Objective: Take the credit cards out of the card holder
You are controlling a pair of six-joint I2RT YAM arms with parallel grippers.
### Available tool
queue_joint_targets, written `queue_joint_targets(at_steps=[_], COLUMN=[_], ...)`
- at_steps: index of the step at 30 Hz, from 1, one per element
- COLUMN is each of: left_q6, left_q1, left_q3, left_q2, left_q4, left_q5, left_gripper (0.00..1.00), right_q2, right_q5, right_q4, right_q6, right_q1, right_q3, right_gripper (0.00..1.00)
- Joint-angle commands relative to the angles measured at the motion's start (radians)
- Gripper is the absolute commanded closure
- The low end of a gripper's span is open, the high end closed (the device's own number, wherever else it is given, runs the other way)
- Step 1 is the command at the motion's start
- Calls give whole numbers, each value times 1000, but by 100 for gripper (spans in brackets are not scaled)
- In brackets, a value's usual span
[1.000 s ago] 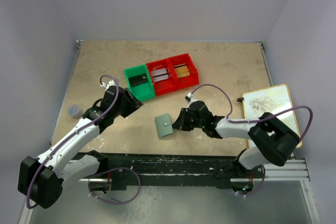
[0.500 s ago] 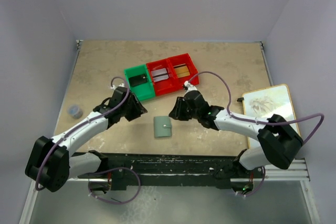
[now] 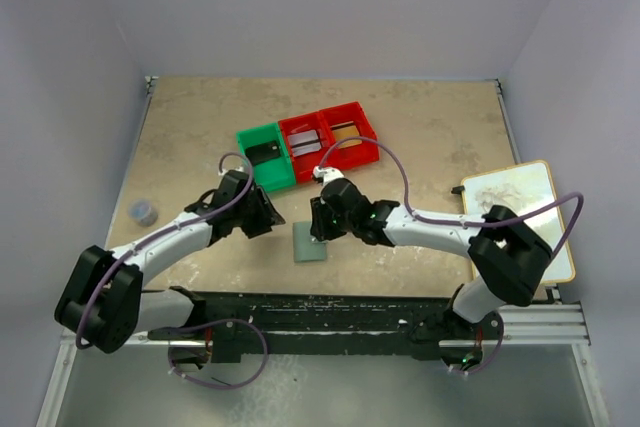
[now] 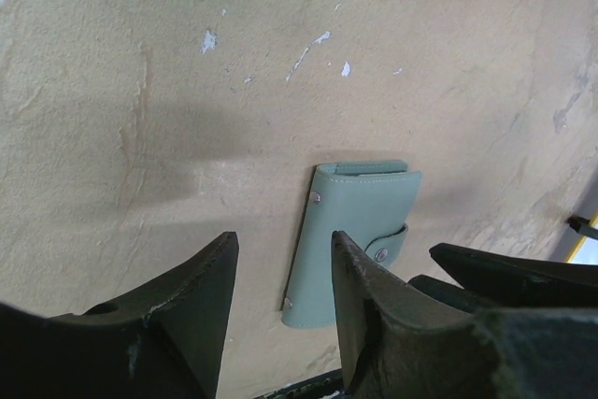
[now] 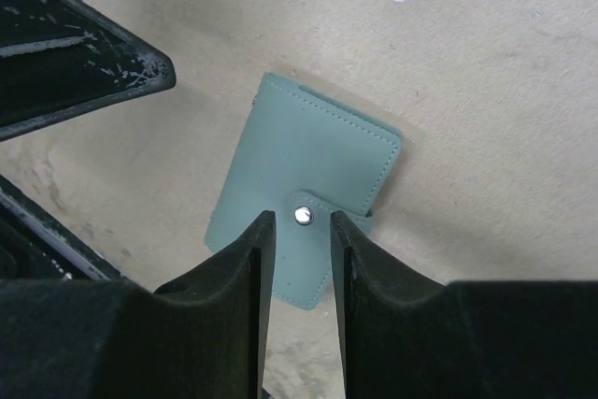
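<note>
One matte card holder (image 5: 304, 170) (stitched edges)

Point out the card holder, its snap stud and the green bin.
card holder (image 5: 304, 161): right wrist view, middle of its top panel.
snap stud (image 5: 302, 216): right wrist view, centre of the metal stud.
green bin (image 3: 274, 181): top view, its near wall.
</note>
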Motion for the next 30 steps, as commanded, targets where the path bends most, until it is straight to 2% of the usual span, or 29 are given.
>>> queue_joint_targets(at_steps=[1,3,5,6,8,11,12,14,21,26,30], left_q6=[48,63,63,60,59,68,71,71,51,47,60], left_q1=[0,-1,-2,-2,-5,-11,-15,-24,-45,-61,-74], left_q3=[-10,-7,-10,-15,-22,-23,-22,-29,-43,-15,14], left_q2=[27,54,65,65,68,97,108,123,129,129,142], left_q4=[61,65,81,92,107,117,115,116,135,132,99], left_q5=[63,92,107,111,115,142,145,142,135,125,89], left_gripper=[56,55,54,54,52,52,52,52,52,52,52], right_q2=[-27,-31,-43,-60,-101,-141,-147,-158,-114,-6,31], right_q5=[-140,-240,-246,-299,-375,-355,-394,-468,-514,-580,-590], right_q4=[58,88,85,111,184,247,276,317,370,302,306], right_q6=[-235,-364,-413,-475,-574,-660,-693,-806,-1054,-1120,-1104], right_q1=[-11,-23,-50,-64,-70,-77,-89,-96,-101,-103,-103], right_q3=[32,2,-14,-37,-97,-157,-172,-203,-207,-132,-123], right_gripper=[66,65,64,62,52,44,43,43,50,50,50])
